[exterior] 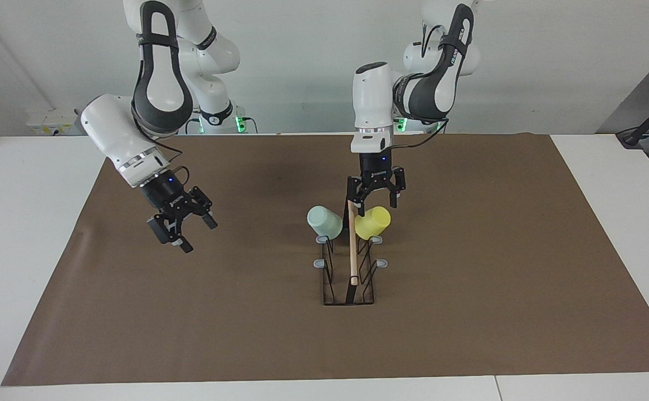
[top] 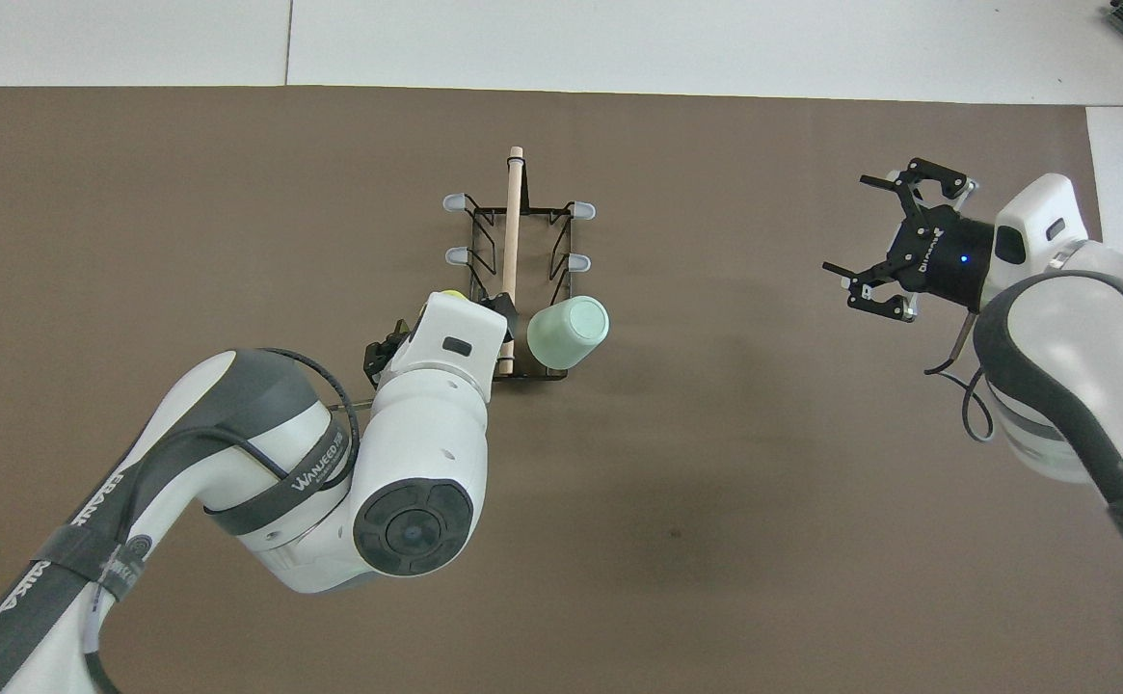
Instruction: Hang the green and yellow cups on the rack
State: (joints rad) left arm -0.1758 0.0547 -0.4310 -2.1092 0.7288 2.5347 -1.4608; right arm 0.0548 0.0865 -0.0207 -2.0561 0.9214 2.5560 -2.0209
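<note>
The black wire rack (exterior: 352, 262) with its wooden rod stands mid-mat; it also shows in the overhead view (top: 513, 231). The mint green cup (exterior: 324, 221) hangs tilted on the rack's prong nearest the robots, on the side toward the right arm's end; it also shows in the overhead view (top: 569, 333). The yellow cup (exterior: 372, 223) hangs on the matching prong toward the left arm's end. From overhead only a sliver of the yellow cup (top: 452, 295) shows under the left wrist. My left gripper (exterior: 377, 207) is open just above the yellow cup. My right gripper (exterior: 199, 236) is open and empty in the air.
Four grey-tipped prongs farther from the robots are bare, such as one prong (exterior: 381, 263) and another (top: 577, 262). The right gripper (top: 850, 226) hangs over bare brown mat (exterior: 497, 289) toward the right arm's end. White table surrounds the mat.
</note>
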